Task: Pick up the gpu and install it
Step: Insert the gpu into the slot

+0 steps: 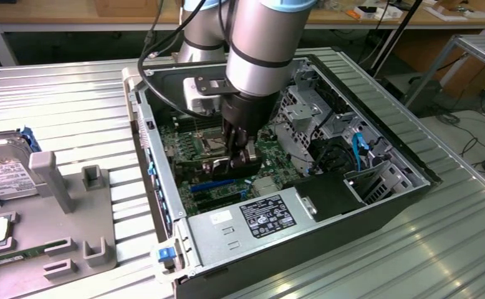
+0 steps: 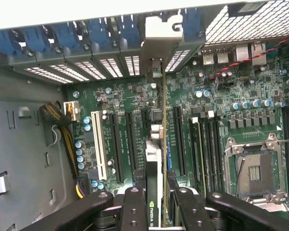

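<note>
The gpu (image 2: 155,159) stands on edge over the motherboard (image 2: 216,110), seen from its top edge with a green logo near my fingers. Its silver bracket (image 2: 160,29) reaches the row of rear slot openings with blue clips. My gripper (image 2: 154,199) is shut on the card, one black finger (image 2: 134,207) on each side. In the exterior view the gripper (image 1: 240,161) is low inside the open computer case (image 1: 367,205), holding the gpu (image 1: 217,165) just above the green board. I cannot tell whether the card's lower edge sits in a slot.
The CPU socket (image 2: 255,173) and black RAM slots (image 2: 209,144) lie beside the card. A power supply (image 1: 264,218) and drive cages (image 1: 309,112) crowd the case. On the exterior view's left, a grey tray (image 1: 76,224) holds a hard drive (image 1: 1,174) and a RAM stick (image 1: 18,254).
</note>
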`<state>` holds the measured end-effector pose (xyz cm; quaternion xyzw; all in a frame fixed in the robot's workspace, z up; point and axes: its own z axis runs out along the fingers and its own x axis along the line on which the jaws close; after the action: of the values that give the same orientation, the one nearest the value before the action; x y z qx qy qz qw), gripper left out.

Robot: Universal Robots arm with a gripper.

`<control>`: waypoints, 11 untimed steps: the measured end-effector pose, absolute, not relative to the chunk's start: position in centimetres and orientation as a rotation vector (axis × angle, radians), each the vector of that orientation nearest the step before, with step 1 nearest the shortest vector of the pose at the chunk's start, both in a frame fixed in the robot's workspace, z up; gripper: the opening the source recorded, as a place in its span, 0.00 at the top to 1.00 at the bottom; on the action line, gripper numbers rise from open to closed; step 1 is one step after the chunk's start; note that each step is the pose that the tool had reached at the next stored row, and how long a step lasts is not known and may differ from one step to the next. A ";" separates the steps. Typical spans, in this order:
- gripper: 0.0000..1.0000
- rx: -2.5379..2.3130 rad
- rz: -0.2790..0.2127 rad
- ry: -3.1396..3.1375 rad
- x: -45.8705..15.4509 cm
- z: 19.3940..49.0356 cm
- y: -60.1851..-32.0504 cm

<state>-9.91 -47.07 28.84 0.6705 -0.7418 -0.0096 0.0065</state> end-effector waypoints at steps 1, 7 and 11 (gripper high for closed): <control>0.73 2.104 -0.024 -2.321 -9.9 28.7 -47.1; 0.73 2.110 -0.019 -2.322 -10.3 28.6 -47.1; 0.73 2.118 -0.014 -2.319 -10.4 28.3 -47.1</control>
<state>-10.37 -47.06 28.31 0.6745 -0.7383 -0.0045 0.0003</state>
